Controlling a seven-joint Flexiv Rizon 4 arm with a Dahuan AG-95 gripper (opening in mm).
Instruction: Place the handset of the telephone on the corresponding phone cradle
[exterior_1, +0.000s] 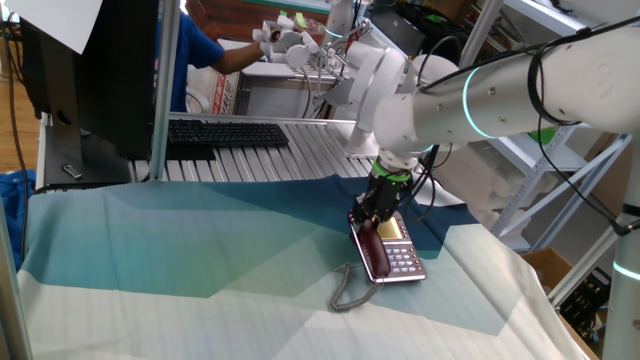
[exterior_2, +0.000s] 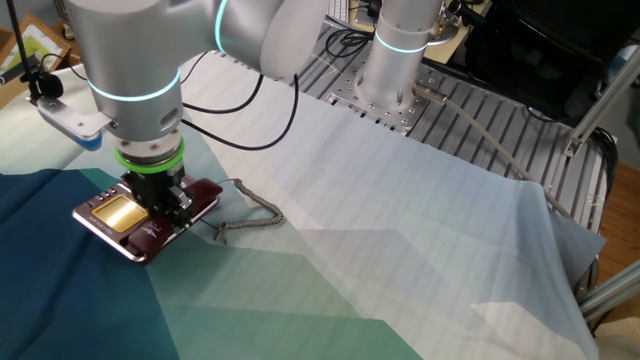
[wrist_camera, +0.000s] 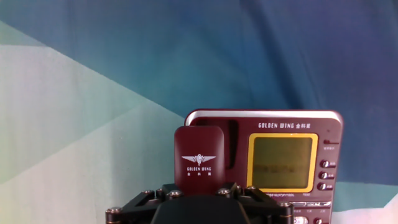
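Observation:
The maroon telephone (exterior_1: 400, 255) lies on the blue-green cloth, its yellowish display (wrist_camera: 280, 163) and silver keys facing up. The dark red handset (wrist_camera: 199, 158) lies along the phone's left side over the cradle, and my gripper (wrist_camera: 199, 188) comes down on it from above, its jaws closed on the handset's two sides. In the other fixed view the gripper (exterior_2: 160, 205) covers most of the handset (exterior_2: 203, 194) on the telephone (exterior_2: 108, 215). The grey coiled cord (exterior_1: 350, 290) trails off the phone onto the cloth.
A black keyboard (exterior_1: 225, 132) sits on the slatted metal table (exterior_1: 310, 155) behind the cloth, next to a dark monitor (exterior_1: 75, 70). A person in blue (exterior_1: 205, 50) stands at the back. The arm's base (exterior_2: 400, 55) rises from the metal table.

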